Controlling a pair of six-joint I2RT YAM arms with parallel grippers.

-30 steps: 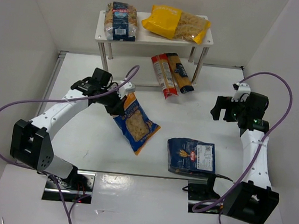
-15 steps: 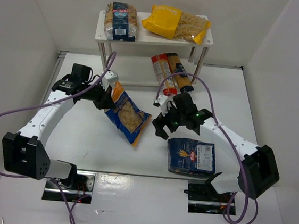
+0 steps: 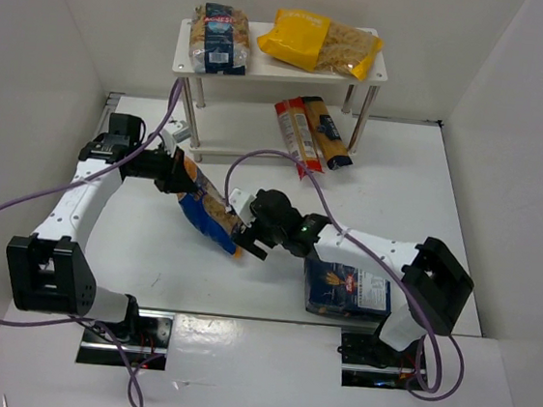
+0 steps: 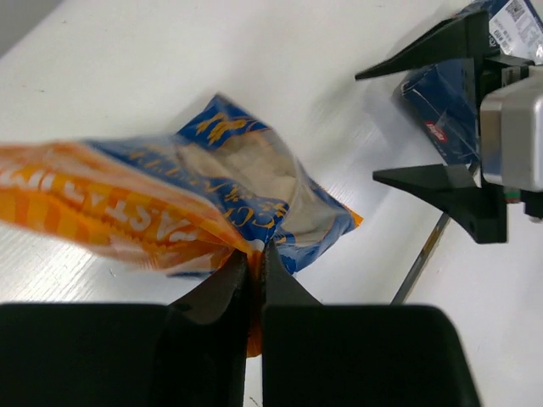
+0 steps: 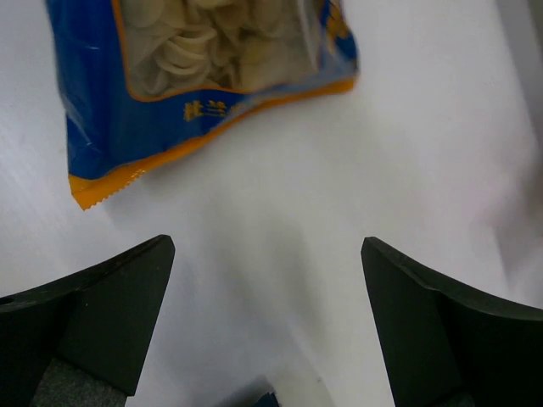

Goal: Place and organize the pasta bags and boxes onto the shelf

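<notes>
My left gripper (image 3: 180, 167) is shut on the top seam of the blue-and-orange bag (image 3: 208, 213) and holds it tilted over the table; the bag fills the left wrist view (image 4: 182, 203) and its lower end shows in the right wrist view (image 5: 204, 68). My right gripper (image 3: 247, 232) is open and empty just beside the bag's lower end. The flat dark blue pack (image 3: 349, 283) lies at the front right. The long red and orange packets (image 3: 308, 136) lie by the shelf's right legs. On the white shelf (image 3: 284, 70) lie the blue-labelled clear bag (image 3: 220, 38) and the yellow bag (image 3: 318, 41).
White walls close in the table on the left, right and back. The shelf's thin metal legs (image 3: 195, 118) stand just behind the left gripper. Purple cables loop over both arms.
My right arm has swung far left across the table to the bag's lower end. My left gripper has pulled back to the left with the bag.
</notes>
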